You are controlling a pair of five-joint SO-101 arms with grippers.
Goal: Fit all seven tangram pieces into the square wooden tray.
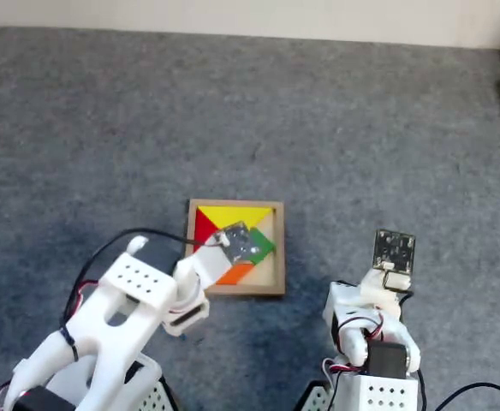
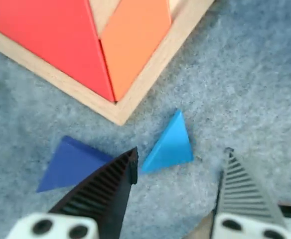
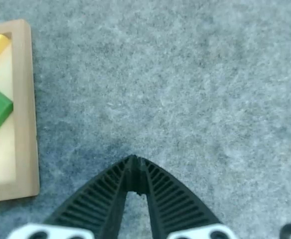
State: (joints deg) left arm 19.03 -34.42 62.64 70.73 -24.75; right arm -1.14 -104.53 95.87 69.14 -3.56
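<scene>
Wooden tray [image 1: 279, 248] partly under left tool [image 2: 181, 151]

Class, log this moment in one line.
left gripper: open at light blue triangle | dark blue triangle: outside tray | right gripper: shut, beside tray

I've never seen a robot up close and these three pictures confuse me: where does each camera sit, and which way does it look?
High view: fixed above the table, looking down on the wooden tray; both white arms show.
Left wrist view: on the left arm, looking down past its open left hand at a light blue triangle and a dark blue triangle by the tray's corner.
Right wrist view: on the right arm, looking down past its shut right hand at the tray's side.
Shared: the tray, in all three.
</scene>
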